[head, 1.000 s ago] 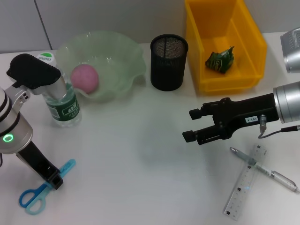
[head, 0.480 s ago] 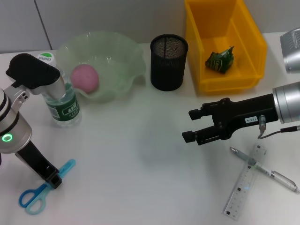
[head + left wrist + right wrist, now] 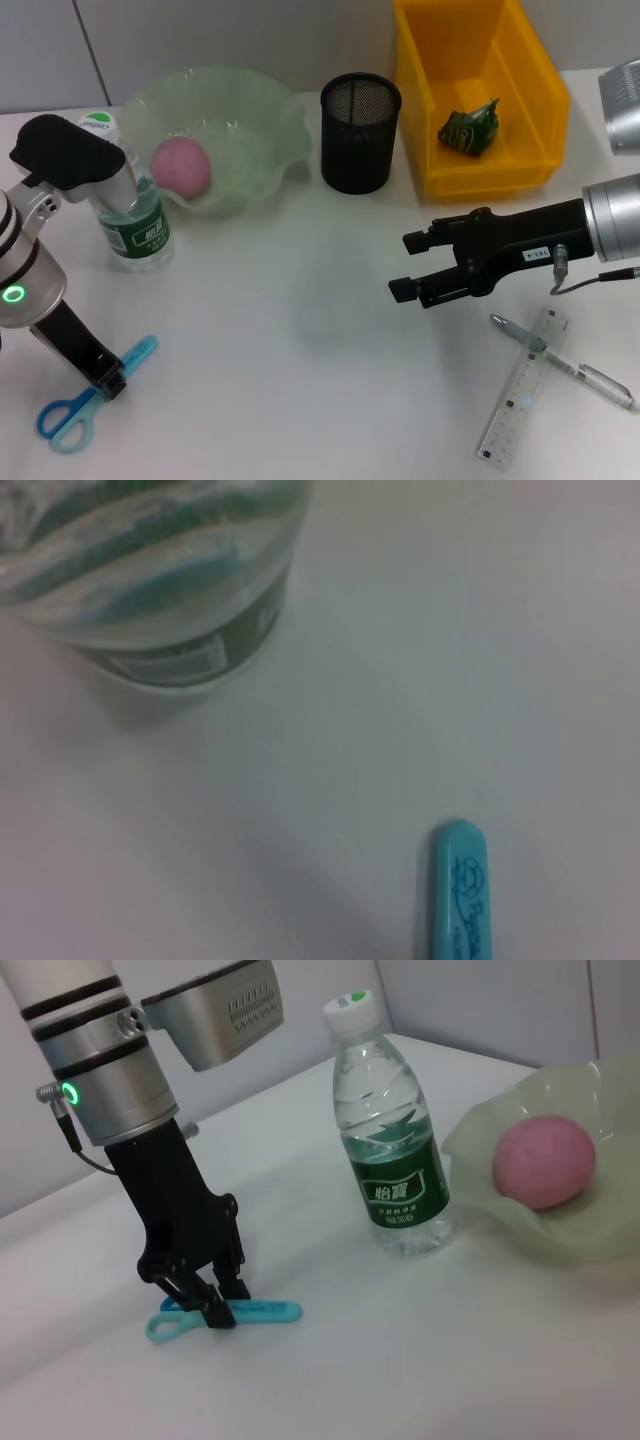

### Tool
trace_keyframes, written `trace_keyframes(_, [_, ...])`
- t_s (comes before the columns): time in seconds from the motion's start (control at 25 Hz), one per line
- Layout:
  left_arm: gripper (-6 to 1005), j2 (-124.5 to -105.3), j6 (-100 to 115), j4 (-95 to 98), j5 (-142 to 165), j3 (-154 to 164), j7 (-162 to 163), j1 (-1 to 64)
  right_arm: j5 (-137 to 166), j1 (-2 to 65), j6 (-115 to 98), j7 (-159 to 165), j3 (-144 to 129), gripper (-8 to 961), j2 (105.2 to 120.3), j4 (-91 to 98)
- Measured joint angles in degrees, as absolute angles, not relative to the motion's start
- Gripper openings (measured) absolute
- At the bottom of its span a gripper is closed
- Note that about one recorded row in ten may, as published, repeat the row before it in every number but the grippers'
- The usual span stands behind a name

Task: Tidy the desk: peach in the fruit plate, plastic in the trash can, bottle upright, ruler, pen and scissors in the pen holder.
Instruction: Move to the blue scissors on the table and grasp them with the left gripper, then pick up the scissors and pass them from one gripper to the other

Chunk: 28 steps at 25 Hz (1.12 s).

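Scissors [image 3: 85, 393] are the step in hand: they lie flat near the desk's front left corner, blue handles toward the edge and the capped blade pointing inward. The left gripper [image 3: 108, 377] is down on them at the neck between handles and blade, its fingers [image 3: 218, 1305] straddling that narrow part; whether they have pinched tight cannot be told from these views. A good pick would clamp squarely across the neck so the scissors do not swivel, then lift straight up before carrying them to the pen holder [image 3: 360, 131], which stands well apart behind the desk's middle. The left arm slopes steeply down from its wrist, which sits just beside the upright bottle [image 3: 128, 196]. The right gripper [image 3: 406, 266] hovers slanting downward over the desk's right side with its fingers spread and nothing between them, near the pen [image 3: 561, 361] and ruler [image 3: 522, 389].
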State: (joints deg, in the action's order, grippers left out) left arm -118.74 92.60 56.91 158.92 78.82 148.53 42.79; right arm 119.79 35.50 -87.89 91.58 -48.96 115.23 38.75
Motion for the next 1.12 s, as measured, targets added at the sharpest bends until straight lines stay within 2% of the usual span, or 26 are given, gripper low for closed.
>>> trace_keyframes(0.28, [229,-118.45,93.95,58.02,158.86,74.05,147.14,43.41,119.79,35.51,-87.94,91.58,-48.85,833,115.23,38.85])
trace_keyframes(0.92, [229,-118.11,100.52,58.55,157.72,53.35,136.21,44.24,117.05,35.50,-88.37,92.24,-46.31,831,114.95,38.67])
trace_keyframes(1.0, [229,-114.64,105.22,55.93,144.91,40.09,130.37,41.07,116.37,35.54,-88.23,92.26,-45.62,830,115.04,38.64])
trace_keyframes(1.08, [229,-114.64,105.22,55.93,144.91,40.09,130.37,41.07,115.82,35.73,-88.07,92.32,-45.55,829,115.09,38.60])
trace_keyframes(1.12, [229,-112.55,106.39,53.08,135.27,37.64,128.71,38.16,115.48,35.86,-87.95,92.46,-45.50,829,115.12,38.57])
